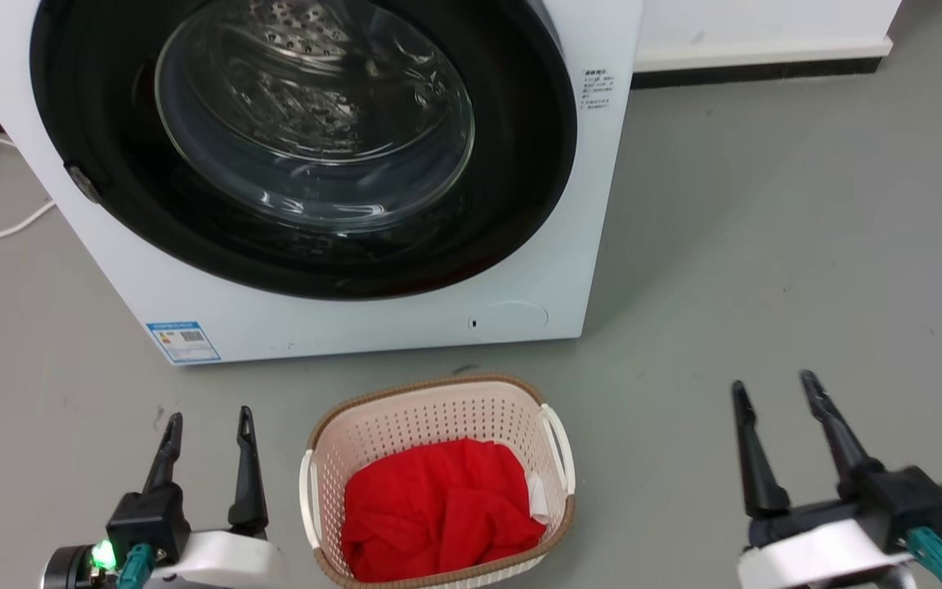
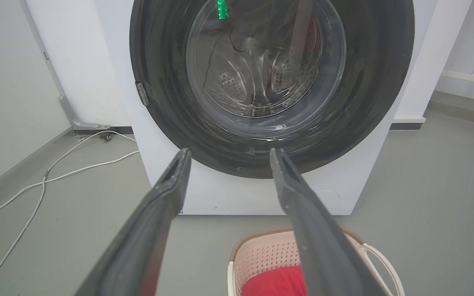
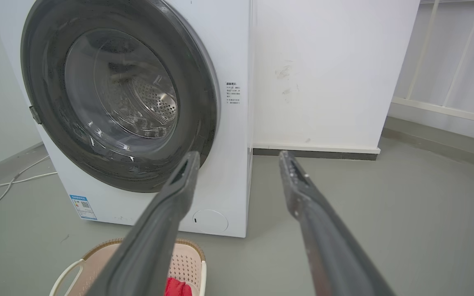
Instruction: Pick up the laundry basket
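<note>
The laundry basket is cream-white and perforated, with a brown woven rim and white side handles. It stands on the grey floor in front of the washing machine and holds a red cloth. My left gripper hangs open to the basket's left, apart from it. Well to the basket's right, my right gripper is open too, nothing between its fingers. The basket sits low right in the left wrist view, behind one finger of the left gripper. In the right wrist view the basket lies at the bottom left of the right gripper.
A white front-loading washing machine with a shut round glass door stands just beyond the basket. White cables trail over the floor to its left. A white wall with a dark skirting runs behind on the right.
</note>
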You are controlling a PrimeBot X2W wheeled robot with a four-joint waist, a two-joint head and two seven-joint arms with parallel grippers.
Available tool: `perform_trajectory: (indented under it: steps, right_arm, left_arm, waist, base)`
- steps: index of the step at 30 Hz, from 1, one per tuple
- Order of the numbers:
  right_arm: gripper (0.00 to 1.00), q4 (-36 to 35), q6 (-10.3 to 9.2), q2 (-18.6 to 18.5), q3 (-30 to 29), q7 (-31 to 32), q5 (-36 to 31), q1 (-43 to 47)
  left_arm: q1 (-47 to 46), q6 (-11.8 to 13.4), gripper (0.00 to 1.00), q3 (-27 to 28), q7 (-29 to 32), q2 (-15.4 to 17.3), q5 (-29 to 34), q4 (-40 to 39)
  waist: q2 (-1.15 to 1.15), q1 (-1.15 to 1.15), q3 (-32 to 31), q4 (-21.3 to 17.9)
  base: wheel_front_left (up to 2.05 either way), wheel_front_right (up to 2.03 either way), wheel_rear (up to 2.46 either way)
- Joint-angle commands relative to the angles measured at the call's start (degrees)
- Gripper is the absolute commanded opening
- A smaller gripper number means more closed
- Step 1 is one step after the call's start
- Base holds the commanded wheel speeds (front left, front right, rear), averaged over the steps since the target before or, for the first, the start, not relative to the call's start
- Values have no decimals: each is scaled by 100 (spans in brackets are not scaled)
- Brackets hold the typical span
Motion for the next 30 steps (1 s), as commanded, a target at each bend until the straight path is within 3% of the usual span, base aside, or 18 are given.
perform_trajectory:
  steps: [1,6,16,30]
  right_arm:
    - [100,140,-2,-11,109,-13,-1,-229]
    - [100,606,-3,-8,324,-13,-17,-722]
    - [100,2044,-3,-25,878,-14,-313,-2130]
    - [100,4265,-3,-303,1491,-14,-392,-3936]
  left_arm:
    - [-169,-27,100,77,-16,15,4,103]
    - [-521,-160,100,238,-16,41,-29,478]
    - [-1799,-504,100,260,-16,185,-68,2027]
    - [-3425,-608,100,127,-17,314,-103,4142]
  waist:
    - [0,0,148,12]
    - [0,0,481,77]
    - [0,0,1581,223]
    - [0,0,2977,322]
  base:
    - [0,0,0]
    - [0,0,0]
    - [0,0,0]
    - [0,0,0]
